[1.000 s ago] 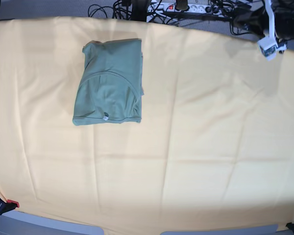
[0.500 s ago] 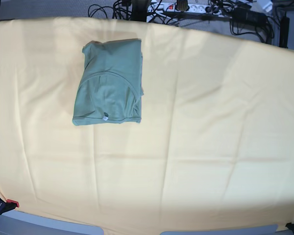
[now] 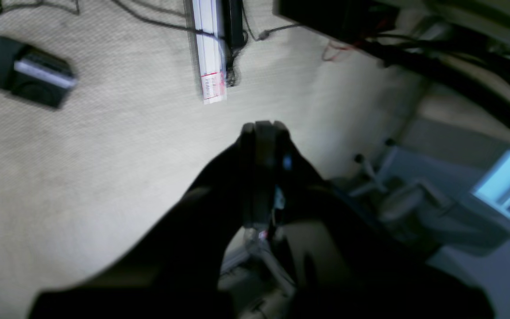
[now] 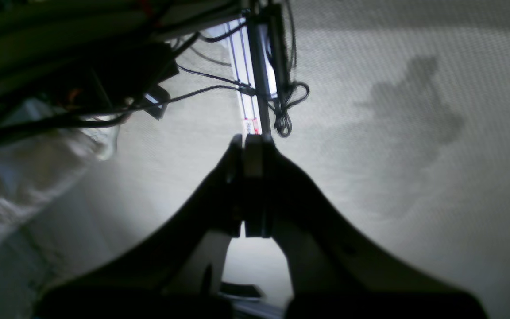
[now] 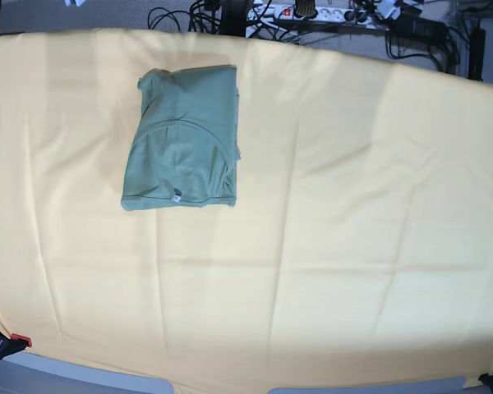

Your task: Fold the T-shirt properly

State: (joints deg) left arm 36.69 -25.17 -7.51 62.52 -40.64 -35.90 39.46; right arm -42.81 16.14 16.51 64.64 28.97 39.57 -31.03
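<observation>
The sage-green T-shirt (image 5: 183, 138) lies folded into a compact rectangle on the yellow-orange cloth (image 5: 329, 230), at the upper left of the base view, with its small white tag near the front edge. Only the tips of both arms show in the base view, at the top edge. My left gripper (image 3: 264, 128) is shut with nothing in it and looks down at the carpet floor. Likewise, my right gripper (image 4: 248, 141) is shut and empty above the floor. The shirt appears in neither wrist view.
Power strips and tangled black cables (image 5: 312, 16) lie on the floor beyond the table's far edge. A white power strip (image 3: 210, 48) and a dark box (image 3: 29, 73) are on the carpet. Red clamps (image 5: 16, 341) hold the cloth at the near left corner.
The arm with the white tag that stood at the top right corner of the base view a second ago has withdrawn beyond the far edge, its tip still just in sight. The shirt has not moved.
</observation>
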